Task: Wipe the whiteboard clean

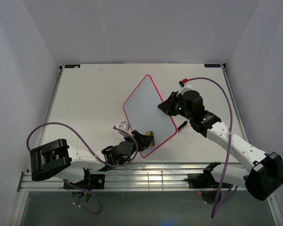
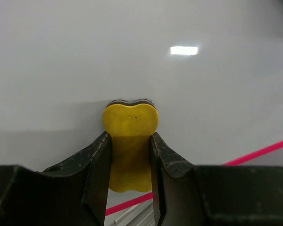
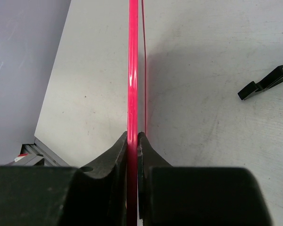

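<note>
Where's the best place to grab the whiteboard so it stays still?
Pinch its thin pink frame at the right edge, coming from the side, like the right hand does. The whiteboard is flat and thin, so a pinch spans its edge.

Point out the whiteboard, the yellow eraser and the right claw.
whiteboard (image 1: 148,115), top external view, middle of white face.
yellow eraser (image 2: 130,123), left wrist view, its upper lobe.
right claw (image 3: 132,138), right wrist view, midway between fingertips.

The eraser (image 2: 130,127) touches the whiteboard (image 1: 144,106) at its near corner, the right claw (image 3: 133,136) straddling its right edge.
</note>
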### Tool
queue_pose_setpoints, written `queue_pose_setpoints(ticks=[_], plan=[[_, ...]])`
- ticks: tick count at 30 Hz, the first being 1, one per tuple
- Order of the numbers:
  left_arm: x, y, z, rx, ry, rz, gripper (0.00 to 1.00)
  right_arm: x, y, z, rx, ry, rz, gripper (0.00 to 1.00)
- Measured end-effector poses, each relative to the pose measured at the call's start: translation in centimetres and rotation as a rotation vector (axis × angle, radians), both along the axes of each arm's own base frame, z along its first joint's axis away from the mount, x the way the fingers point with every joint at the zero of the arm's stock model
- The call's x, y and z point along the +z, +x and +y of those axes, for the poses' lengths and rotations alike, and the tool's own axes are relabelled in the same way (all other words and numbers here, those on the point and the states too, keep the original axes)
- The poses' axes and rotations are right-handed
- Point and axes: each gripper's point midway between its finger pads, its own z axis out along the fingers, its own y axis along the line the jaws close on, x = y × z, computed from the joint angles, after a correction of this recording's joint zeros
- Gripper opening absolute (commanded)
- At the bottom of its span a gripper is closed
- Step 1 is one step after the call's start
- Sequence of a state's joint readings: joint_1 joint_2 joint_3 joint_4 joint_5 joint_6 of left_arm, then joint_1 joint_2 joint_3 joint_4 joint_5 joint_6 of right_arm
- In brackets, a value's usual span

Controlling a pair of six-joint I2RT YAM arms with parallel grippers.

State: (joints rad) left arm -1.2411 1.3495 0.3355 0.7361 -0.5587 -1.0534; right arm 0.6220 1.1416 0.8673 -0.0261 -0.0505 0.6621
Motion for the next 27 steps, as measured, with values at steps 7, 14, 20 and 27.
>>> queue_pose_setpoints(ticks=[7,14,20,27], plan=[[-6.0,0.4,3.7,0.124,0.031,0.116,0.0,0.1,0.4,-0.4,-0.026,-0.002,-0.004,0.08],[-6.5,0.6,4.1,0.145,0.047,0.123,0.0,0.4,0.5,-0.4,-0.028,-0.003,-0.016,0.08],[-4.4,-0.5,2.7,0.057,0.093,0.062,0.0,0.5,0.5,-0.2,-0.012,0.001,-0.025,0.08],[0.9,-2.0,-1.0,-0.078,0.015,-0.014,0.0,0.5,0.6,0.6,0.019,0.016,-0.027,0.08]])
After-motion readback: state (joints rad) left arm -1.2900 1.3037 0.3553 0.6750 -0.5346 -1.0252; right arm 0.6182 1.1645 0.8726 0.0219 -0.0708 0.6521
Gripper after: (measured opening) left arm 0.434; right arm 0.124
